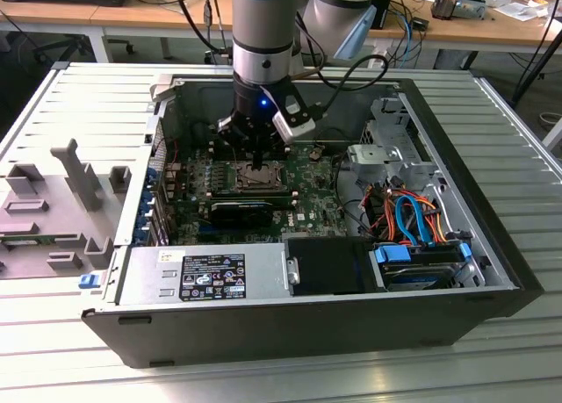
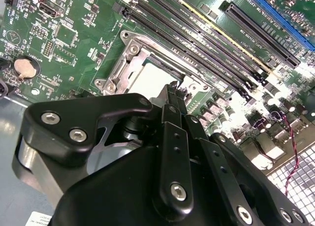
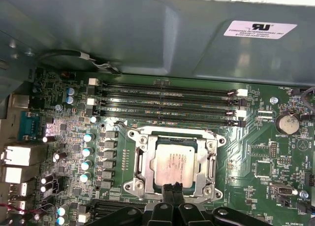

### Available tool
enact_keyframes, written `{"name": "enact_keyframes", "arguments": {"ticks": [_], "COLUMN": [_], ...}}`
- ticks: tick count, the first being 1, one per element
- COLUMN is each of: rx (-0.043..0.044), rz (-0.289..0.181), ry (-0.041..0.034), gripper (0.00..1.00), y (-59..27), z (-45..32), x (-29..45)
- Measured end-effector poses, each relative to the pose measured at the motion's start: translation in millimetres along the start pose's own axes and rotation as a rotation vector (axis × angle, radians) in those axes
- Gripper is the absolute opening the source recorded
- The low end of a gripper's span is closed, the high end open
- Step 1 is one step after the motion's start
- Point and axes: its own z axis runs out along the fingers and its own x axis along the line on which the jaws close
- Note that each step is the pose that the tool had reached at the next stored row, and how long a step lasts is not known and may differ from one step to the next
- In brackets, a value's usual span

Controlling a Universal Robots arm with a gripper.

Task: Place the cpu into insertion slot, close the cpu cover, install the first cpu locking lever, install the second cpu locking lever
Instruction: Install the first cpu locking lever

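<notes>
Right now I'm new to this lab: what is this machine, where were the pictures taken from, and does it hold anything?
One robot arm reaches into an open computer case on a slatted metal table. The exterior view looks on from outside; both wrist views ride on the arm, looking past its gripper at the circuit board. There the cpu sits in the insertion slot, the cpu cover lying around it. The gripper hangs at the chip's edge, fingers together, holding nothing I can see.
</notes>
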Motion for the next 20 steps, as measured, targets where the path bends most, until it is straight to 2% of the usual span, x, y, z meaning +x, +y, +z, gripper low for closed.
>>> {"name": "enact_keyframes", "arguments": {"ticks": [20], "rx": [-0.0001], "rz": [0.000], "ry": [-0.0001], "gripper": [0.11], "y": [0.1], "z": [-3.9], "x": [0.0]}}
